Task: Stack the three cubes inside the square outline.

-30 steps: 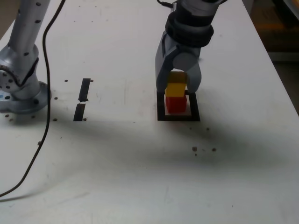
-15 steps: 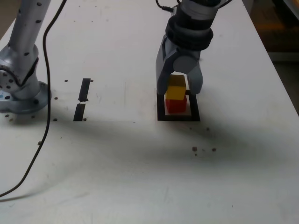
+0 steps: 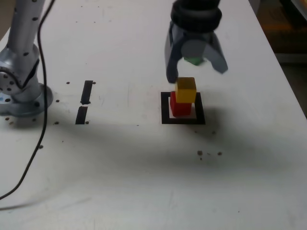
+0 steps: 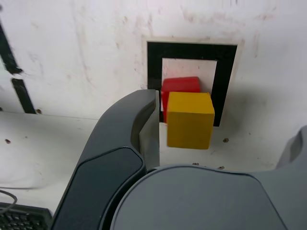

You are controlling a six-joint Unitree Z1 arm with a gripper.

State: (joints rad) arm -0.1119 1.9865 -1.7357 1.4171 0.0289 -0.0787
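And the yellow cube point(image 3: 185, 89) is free — the hand point(image 3: 195, 66) has let go and lifted clear, its jaws now spread wide with nothing between them. Nearest the exterior camera, the bare worktop point(image 3: 144, 182) carries only a few dark specks. Then comes the square outline point(image 3: 165, 109), and inside it the red cube point(image 3: 180, 108) sits on the white centre with the yellow one resting on top. That top block is not square to the one below — it sits turned and shifted toward the exterior view's right, overhanging a little, and the wrist view shows the same offset: yellow cube point(image 4: 190, 120) covering most of the red cube point(image 4: 180, 85) within the outline point(image 4: 154, 62).

A second ago the jaws were down around the yellow cube, flanking it on the red one; half a second ago they were much the same. Now they hang open above and behind the pair.

Two of three placed, by my reading. Farther back, the green cube point(image 3: 194, 61) peeks out behind the hand, well outside the outline — that one looks next, and the crooked yellow top may make a poor seat for it.
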